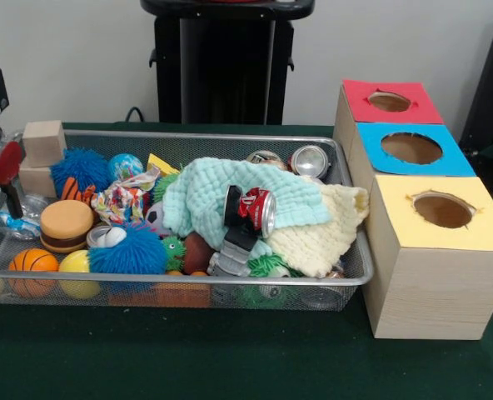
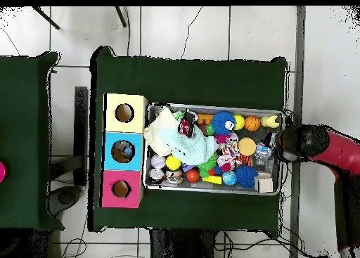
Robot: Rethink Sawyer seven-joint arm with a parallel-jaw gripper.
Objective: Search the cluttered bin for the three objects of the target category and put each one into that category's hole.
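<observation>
My claw at left end of bin, beside wood blocks; fingers unclear, cannot tell how far open or whether holding anything. Target category not given; cans look likely. Red can mid-bin on top of teal cloth: light, thin-walled, slick, dents easily; take across body. Silver cans at far right corner. Holed boxes right of bin.
</observation>
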